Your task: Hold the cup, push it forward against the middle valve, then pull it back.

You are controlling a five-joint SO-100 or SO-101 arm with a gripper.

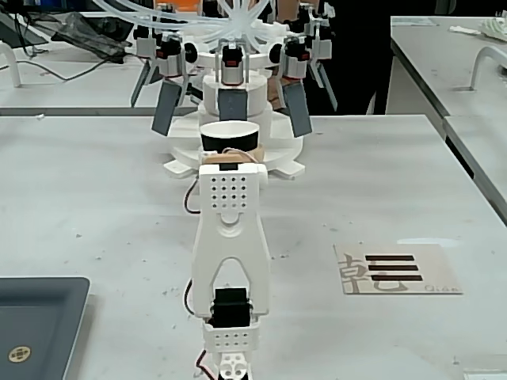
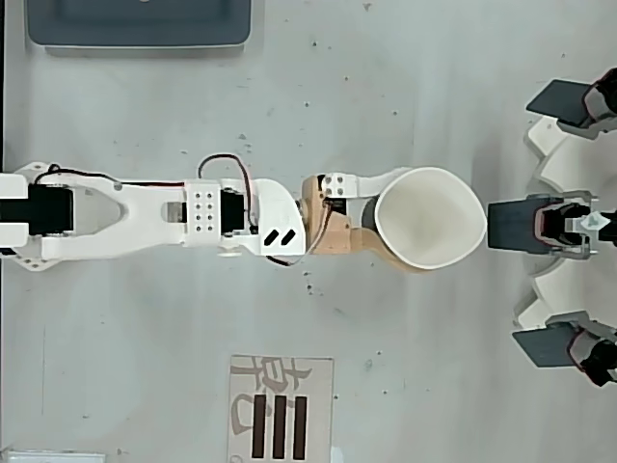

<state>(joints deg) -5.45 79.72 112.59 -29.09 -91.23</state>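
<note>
**Cup held, right at the valve**

Jaws are clamped on the cup [image 2: 429,218], squeezing it a bit oval, and it sits right up against the middle valve [image 2: 516,226], no clear gap showing from overhead. Looks like the push step: next it needs a short straight nudge forward against the paddle. Cup's empty, white inside.

Black-walled cup [image 1: 230,136] with white interior, dark grey middle valve [image 1: 232,104], white arm [image 1: 230,237].

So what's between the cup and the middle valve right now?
Nothing: the overhead view shows the cup's rim right up against the middle valve.
</note>
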